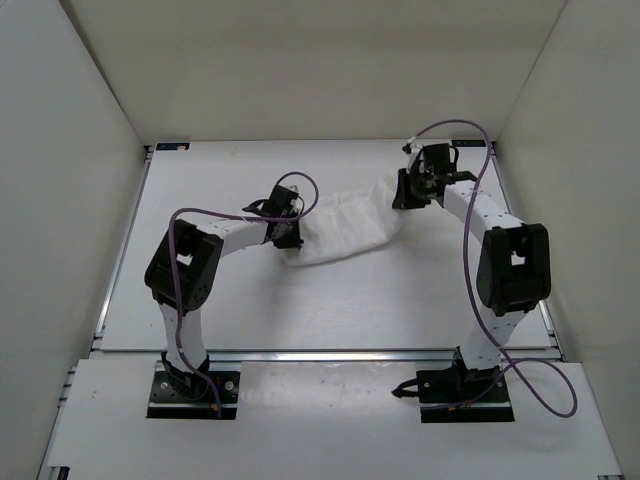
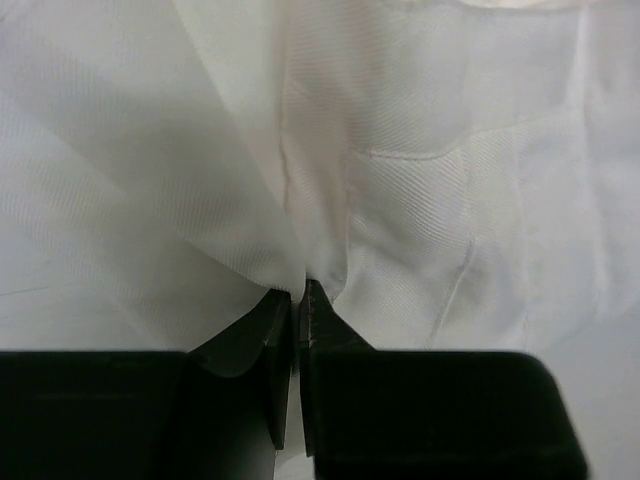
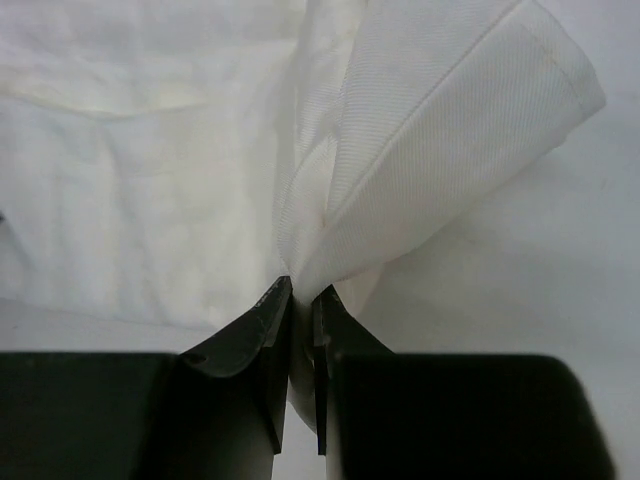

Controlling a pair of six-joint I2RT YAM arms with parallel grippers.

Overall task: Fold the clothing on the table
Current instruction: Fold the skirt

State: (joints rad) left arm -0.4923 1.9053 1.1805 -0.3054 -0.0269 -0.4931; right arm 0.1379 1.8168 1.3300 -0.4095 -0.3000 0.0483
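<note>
Toward the table's (image 1: 330, 310) far half, the clothing (image 1: 345, 228) lies bunched in a slanting strip. The left gripper (image 2: 298, 300) is clamped on a fold at the clothing's near-left end, and the right gripper (image 3: 302, 292) on its far-right end.

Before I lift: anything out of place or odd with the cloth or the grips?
Nothing stands out. The thin white fabric clothing lies bunched and creased on the matte white table, well inside its edges. The left gripper and right gripper each pinch one end between shut jaws. No tear or stain shows.
</note>
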